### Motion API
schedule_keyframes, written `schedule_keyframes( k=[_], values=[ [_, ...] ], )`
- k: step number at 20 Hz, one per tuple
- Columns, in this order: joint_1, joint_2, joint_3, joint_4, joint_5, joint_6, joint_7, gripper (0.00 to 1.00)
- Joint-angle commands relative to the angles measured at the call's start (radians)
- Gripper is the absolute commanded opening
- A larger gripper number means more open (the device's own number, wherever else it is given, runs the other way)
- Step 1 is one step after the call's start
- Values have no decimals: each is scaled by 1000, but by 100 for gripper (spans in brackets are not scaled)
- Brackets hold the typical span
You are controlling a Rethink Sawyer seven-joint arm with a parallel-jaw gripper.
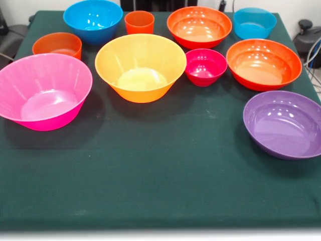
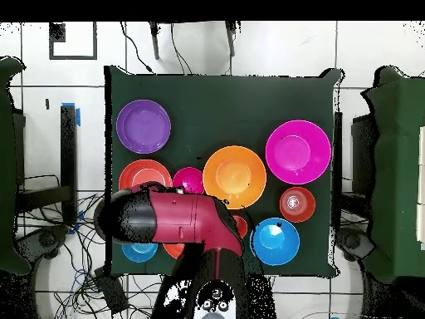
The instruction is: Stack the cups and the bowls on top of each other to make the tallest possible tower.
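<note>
All vessels stand apart on the green cloth, none stacked. The large yellow-orange bowl (image 1: 140, 68) (image 2: 234, 176) sits mid-table, the large pink bowl (image 1: 45, 93) (image 2: 298, 151) beside it. The small orange-red cup (image 1: 139, 22) (image 2: 241, 225) stands at the back between a blue bowl (image 1: 93, 20) (image 2: 275, 241) and an orange-red bowl (image 1: 199, 26). Also there: a second orange-red bowl (image 1: 264, 64) (image 2: 143, 173), a small magenta bowl (image 1: 205, 66) (image 2: 188, 179), a purple bowl (image 1: 283, 123) (image 2: 143, 125), a small light-blue bowl (image 1: 254, 22) (image 2: 139, 250) and a squat orange bowl (image 1: 57, 45) (image 2: 297, 203). The gripper doesn't show in the front view.
In the overhead view the red and black arm (image 2: 183, 218) lies folded over the table's robot-side edge, covering part of the cup and of one orange-red bowl. The green cloth (image 1: 160, 181) stretches wide in front of the bowls. Cables and chairs surround the table.
</note>
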State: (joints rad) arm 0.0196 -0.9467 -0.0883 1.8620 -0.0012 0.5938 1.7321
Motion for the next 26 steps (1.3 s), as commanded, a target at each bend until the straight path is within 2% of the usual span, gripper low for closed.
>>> schedule_keyframes(
  k=[1, 14, 21, 26],
  values=[
    [-9, 164, 80, -72, -18, 18, 101, 100],
    [-3, 300, 83, -123, -29, -87, 103, 100],
    [-12, 377, 92, -110, -28, -218, 119, 100],
    [-4, 381, 82, -131, -19, -191, 107, 100]
  ],
)
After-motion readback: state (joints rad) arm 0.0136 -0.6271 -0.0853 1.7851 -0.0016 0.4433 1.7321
